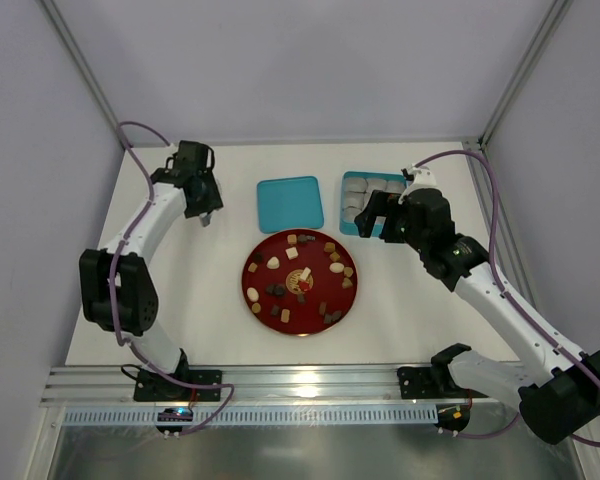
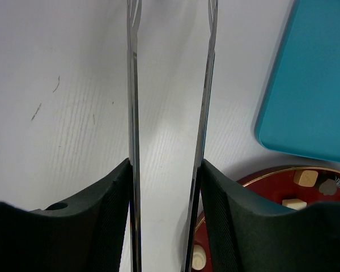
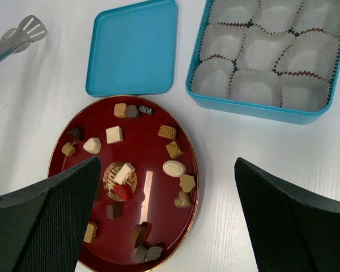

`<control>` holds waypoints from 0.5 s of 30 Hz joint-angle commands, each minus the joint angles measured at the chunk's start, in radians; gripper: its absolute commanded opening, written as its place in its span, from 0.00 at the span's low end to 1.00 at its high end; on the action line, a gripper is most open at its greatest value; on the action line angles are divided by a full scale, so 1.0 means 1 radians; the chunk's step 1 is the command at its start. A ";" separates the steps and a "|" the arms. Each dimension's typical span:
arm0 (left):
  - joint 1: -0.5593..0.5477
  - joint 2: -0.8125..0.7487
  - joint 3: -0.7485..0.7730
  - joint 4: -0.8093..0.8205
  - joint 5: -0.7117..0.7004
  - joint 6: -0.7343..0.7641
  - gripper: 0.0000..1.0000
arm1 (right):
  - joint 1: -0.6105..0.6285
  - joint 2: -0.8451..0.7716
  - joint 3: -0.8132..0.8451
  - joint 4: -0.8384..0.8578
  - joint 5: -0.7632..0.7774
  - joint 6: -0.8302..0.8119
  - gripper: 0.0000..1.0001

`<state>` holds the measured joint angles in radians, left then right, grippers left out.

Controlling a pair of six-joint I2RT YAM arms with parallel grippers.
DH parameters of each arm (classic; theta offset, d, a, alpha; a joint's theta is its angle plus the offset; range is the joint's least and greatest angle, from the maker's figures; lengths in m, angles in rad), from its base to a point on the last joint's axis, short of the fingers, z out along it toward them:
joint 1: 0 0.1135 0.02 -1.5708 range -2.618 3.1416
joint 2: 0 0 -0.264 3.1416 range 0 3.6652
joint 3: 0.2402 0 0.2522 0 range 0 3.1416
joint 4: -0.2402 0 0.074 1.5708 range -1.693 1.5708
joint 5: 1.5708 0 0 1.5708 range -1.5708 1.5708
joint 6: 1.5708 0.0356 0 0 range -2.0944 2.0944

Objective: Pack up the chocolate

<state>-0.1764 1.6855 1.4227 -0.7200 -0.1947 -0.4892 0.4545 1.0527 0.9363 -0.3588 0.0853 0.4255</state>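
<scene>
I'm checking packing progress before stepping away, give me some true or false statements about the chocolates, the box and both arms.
1. The small chocolate pieces lie on the round red plate. True.
2. The white crinkled paper cups in the teal square box hold chocolates. False: every visible cup is empty.
3. The flat teal lid covers the box. False: it lies on the table beside it.
4. The left gripper holds thin metal tongs between its fingers. True.
5. The right gripper clamps a chocolate. False: its fingers stand wide open, empty.
</scene>
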 commanded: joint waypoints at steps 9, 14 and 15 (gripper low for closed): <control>-0.026 -0.116 0.073 -0.114 0.005 0.041 0.47 | 0.003 0.015 0.021 0.032 -0.009 0.009 1.00; -0.037 -0.165 0.076 -0.142 0.015 0.061 0.47 | 0.004 0.007 0.027 0.026 -0.009 0.004 1.00; -0.040 -0.179 0.079 -0.148 0.015 0.063 0.47 | 0.004 0.004 0.029 0.027 -0.009 0.004 1.00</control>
<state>-0.2077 1.5734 1.4548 -0.8394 -0.1894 -0.4549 0.4545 1.0657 0.9367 -0.3599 0.0826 0.4255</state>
